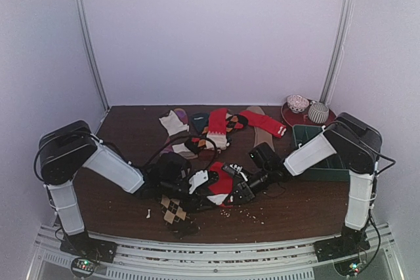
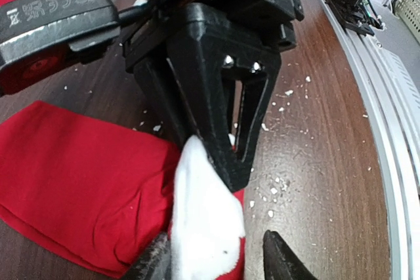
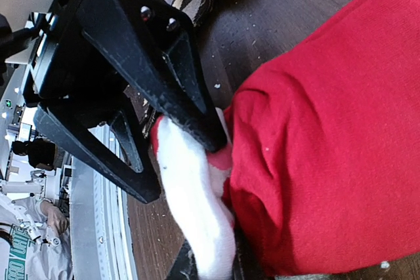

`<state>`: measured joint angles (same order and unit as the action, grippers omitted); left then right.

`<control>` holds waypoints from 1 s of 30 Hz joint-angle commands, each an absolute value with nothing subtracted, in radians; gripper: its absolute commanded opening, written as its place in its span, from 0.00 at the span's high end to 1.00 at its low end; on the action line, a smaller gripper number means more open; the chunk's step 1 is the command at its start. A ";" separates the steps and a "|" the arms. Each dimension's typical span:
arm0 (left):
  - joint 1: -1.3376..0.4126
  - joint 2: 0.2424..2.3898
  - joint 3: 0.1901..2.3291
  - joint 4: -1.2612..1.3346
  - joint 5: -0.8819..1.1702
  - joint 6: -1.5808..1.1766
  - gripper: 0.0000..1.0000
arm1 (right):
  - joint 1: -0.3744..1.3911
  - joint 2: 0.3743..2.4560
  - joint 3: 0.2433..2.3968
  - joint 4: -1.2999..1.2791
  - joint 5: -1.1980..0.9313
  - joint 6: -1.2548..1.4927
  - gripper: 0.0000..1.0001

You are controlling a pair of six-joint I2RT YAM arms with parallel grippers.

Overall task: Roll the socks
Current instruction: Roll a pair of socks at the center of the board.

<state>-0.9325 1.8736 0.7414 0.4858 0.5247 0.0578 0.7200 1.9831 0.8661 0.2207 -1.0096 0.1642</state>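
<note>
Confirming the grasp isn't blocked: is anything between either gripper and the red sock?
Nothing visible. The white end of the plain red cloth sock sits between the fingers of both the left gripper and right gripper.

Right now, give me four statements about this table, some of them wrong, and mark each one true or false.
1. The right gripper pinches the white end of the red sock. True.
2. The brown argyle sock lies at the table's far edge. False: it lies near the front edge, close to the left arm.
3. A green tray sits on the right side of the table. True.
4. The tabletop is spotless. False: pale crumbs are scattered over the wood.
</note>
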 commanded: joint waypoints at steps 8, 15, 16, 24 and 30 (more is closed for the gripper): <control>-0.942 1.915 0.765 0.524 0.556 0.013 0.73 | 0.724 2.082 0.786 -0.037 -0.812 0.181 0.87; -0.941 1.959 0.772 0.477 0.529 0.004 1.00 | 0.724 2.064 0.785 -0.031 -0.804 0.176 0.86; -0.940 1.963 0.772 0.466 0.520 -0.004 1.00 | 0.724 2.055 0.784 -0.030 -0.801 0.172 0.85; -0.888 2.017 0.788 0.289 0.496 -0.147 1.00 | 0.745 1.757 0.697 0.117 -0.660 0.119 0.70; -0.881 2.068 0.796 0.187 0.520 -0.195 1.00 | 0.896 1.494 0.598 0.251 -0.278 -0.083 0.59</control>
<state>-0.9043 1.9663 0.8215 0.4671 0.5846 -0.1326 0.7990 1.6180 0.6498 0.1871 -0.6052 0.0708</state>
